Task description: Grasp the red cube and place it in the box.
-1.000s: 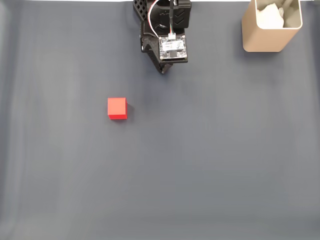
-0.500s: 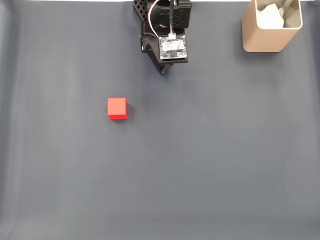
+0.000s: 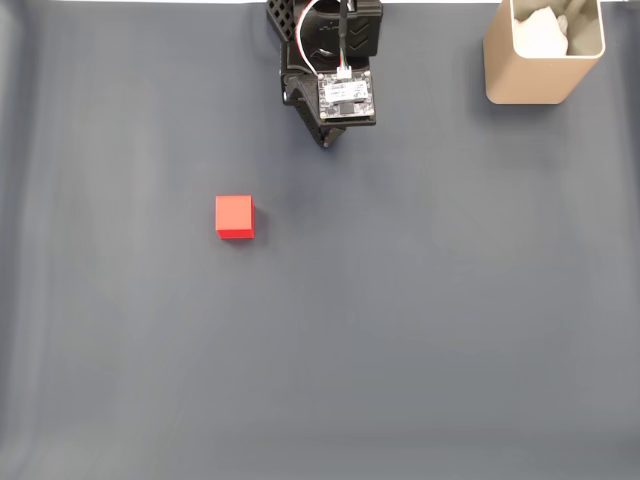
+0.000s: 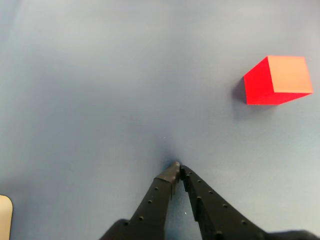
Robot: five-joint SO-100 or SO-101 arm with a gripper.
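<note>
Bare cloth (image 3: pixel 400 330) all round the red cube (image 3: pixel 234 216).

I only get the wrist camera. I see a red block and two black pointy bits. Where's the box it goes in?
Observer: In the fixed view the box stands at the top right corner, far from the red cube.
Operator: Is it empty?
Observer: No, a white lumpy wad lies inside it.
Operator: Where's the arm?
Observer: Its pincer sits at the top middle, up and to the right of the cube, fingers together, holding nothing.
</note>
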